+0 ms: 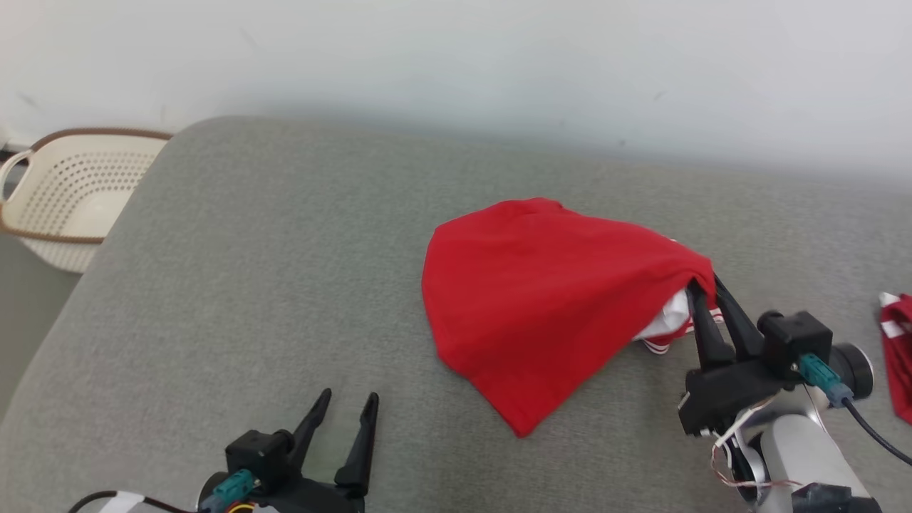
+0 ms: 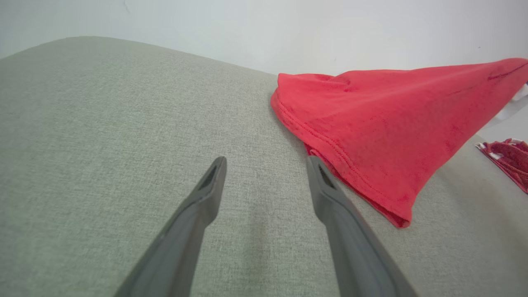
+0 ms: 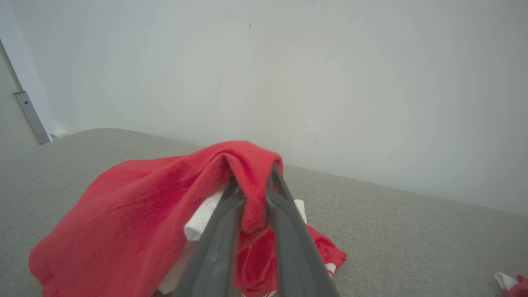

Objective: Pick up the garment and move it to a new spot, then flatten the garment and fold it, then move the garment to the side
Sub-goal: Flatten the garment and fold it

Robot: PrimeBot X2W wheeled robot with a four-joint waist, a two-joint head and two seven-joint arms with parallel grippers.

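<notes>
Fabric is caught: the right gripper [image 1: 705,288] has its fingers nearly closed on a bunched fold of the red cotton garment with white trim [image 1: 541,299]; that pinched corner is lifted off the grey woven cushion [image 1: 249,285], while the rest drapes down and rests on it, right of centre; the left gripper [image 1: 349,395] hovers over bare cushion, apart from the garment, fingers spread wide, holding nothing; a cream perforated plastic basket [image 1: 71,192] sits beyond the cushion's left end; another red-and-white cloth [image 1: 899,349] lies at the right edge.
</notes>
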